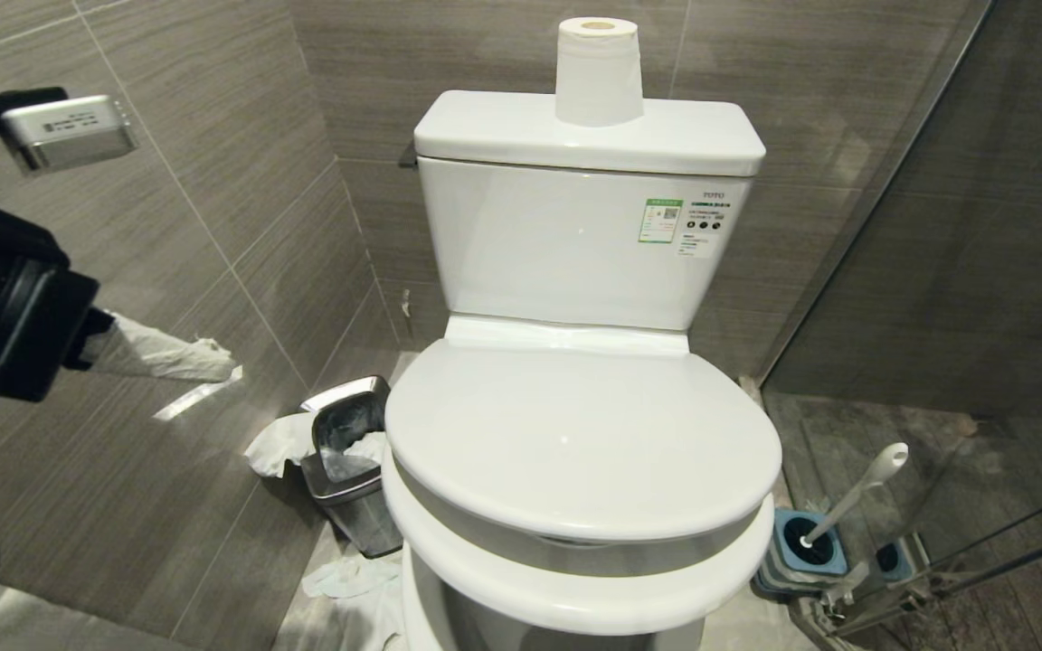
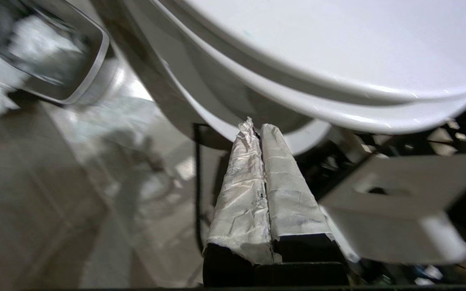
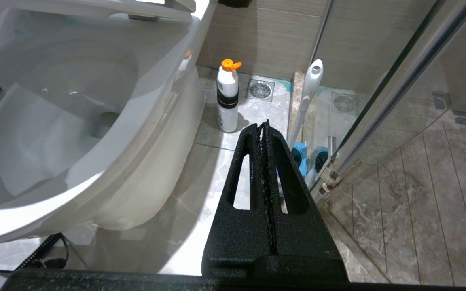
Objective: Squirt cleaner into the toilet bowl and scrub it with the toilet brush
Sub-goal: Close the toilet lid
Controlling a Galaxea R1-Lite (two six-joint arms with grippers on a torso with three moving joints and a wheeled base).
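- Both jaws stand fully closed and hold nothing: we note the left gripper (image 2: 257, 127), its fingers wrapped in pale crinkled tape, pressed together just beside the front rim of the toilet; the right gripper (image 3: 264, 125), black and bare, has its fingers meeting tip to tip above the floor.
- We find a small bathroom with grey-brown streaked wall tiles (image 1: 213, 136), a glossy pale marble floor (image 3: 200, 190) and a glass shower partition (image 1: 964, 226) filling the right of the head view.
- We record the toilet bowl (image 1: 575, 588) at centre frame with its lid (image 1: 575, 434) and seat partly raised; a paper roll (image 1: 599, 70) stands upright on the cistern (image 1: 575, 136).
- The toilet brush (image 1: 856, 488) leans tilted in its blue holder (image 1: 806, 547) at lower right of the head view, beside the glass partition.
- A white bottle with an orange cap (image 3: 228, 97) stands upright on the floor between toilet base and brush, seen only in the right wrist view.
- A steel-rimmed waste bin (image 1: 349, 461), with crumpled paper in and around it, sits at lower left of centre, close against the toilet's side.
- The left arm (image 1: 5, 298) is cut off at the left edge of the head view; the lid hides the bowl's interior there.
- In the right wrist view the basin shows white; we cannot make out any cleaner.
- The left wrist view is blurred toward its edges.
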